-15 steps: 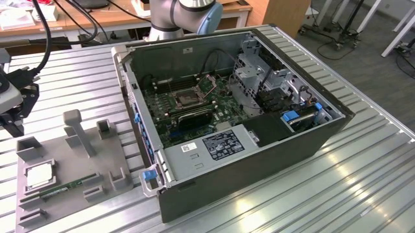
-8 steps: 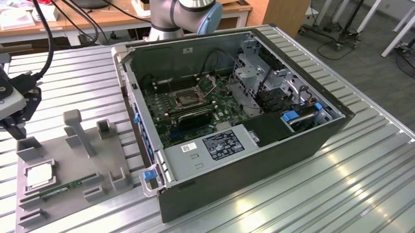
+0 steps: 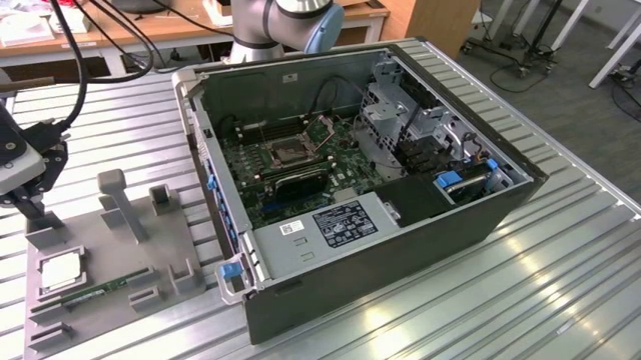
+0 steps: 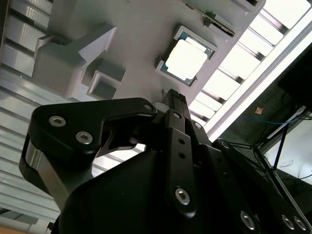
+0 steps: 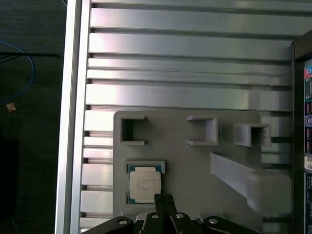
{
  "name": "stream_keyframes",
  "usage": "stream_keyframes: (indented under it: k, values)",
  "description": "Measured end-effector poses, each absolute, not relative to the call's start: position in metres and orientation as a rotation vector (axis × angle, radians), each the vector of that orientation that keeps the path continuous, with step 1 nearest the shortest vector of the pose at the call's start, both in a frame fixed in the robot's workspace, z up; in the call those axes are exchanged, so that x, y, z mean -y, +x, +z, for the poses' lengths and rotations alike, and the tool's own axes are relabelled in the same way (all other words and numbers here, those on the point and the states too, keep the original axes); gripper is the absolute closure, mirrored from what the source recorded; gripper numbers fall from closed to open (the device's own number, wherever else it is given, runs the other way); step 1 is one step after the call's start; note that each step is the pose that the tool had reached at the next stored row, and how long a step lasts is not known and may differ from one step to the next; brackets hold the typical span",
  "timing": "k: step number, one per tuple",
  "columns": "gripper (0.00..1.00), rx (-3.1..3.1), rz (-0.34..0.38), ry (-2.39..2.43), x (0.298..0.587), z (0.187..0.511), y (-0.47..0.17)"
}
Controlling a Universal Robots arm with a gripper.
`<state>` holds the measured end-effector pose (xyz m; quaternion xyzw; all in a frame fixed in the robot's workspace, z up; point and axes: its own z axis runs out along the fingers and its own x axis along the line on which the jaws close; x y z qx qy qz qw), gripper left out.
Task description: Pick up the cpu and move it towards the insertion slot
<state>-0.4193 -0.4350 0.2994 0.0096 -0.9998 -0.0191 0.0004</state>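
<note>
Black jaws closed, poised near cpu [image 5: 144, 184]

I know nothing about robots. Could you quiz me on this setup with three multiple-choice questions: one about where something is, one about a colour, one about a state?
1. Where does the cpu lie?
A) on the floor
B) in a holder on the grey fixture plate beside the computer case
C) on a wooden desk

2. What colour is the memory stick near it?
A) green
B) red
C) yellow

3. How does the computer case stand?
A) shut on all sides
B) open on its upper side, boards showing
C) tipped off the table

Answers:
1 B: both wrist views show the cpu seated flat in its frame on the plate.
2 A: the exterior view shows a long green strip.
3 B: the exterior view looks straight onto the boards inside.
</note>
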Motion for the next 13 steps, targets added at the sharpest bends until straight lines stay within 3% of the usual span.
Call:
stream_keyframes:
  k: [13]
  values:
    - [0.89, 3.14, -0.06, 0.03, 0.4351, 0.2892, -0.4194]
